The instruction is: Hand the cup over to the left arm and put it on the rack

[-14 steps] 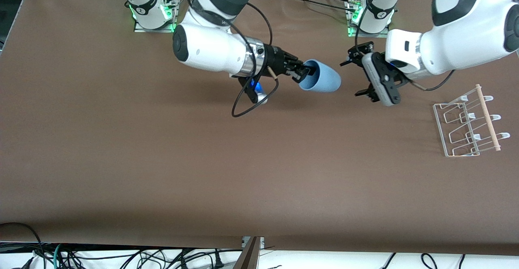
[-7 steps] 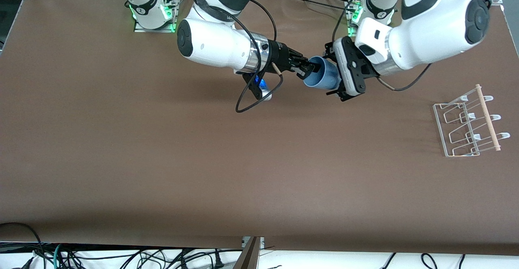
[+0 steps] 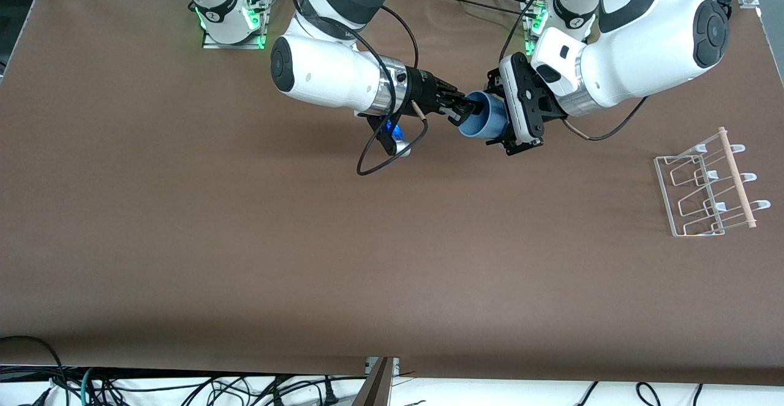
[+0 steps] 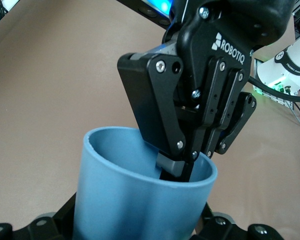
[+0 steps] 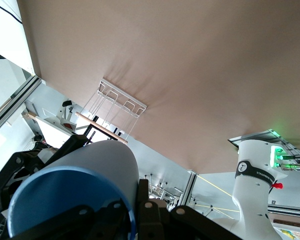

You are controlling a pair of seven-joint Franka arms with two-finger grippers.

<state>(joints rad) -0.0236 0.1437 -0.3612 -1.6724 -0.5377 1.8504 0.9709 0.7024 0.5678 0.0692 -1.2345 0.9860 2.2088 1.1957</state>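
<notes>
While pinched by the right hand (image 3: 467, 110), cup (image 3: 487, 123) between left hand (image 3: 507, 118) fingers.

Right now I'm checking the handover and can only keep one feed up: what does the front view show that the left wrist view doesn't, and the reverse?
Front view only: the rack toward the left arm's end of the table, apart from both arms, and the left end effector around the cup's body.

Left wrist view only: a close-up of the right end effector pinching the cup's rim, one finger inside.

Both: the light-blue cup held above the brown table between the two end effectors.
</notes>
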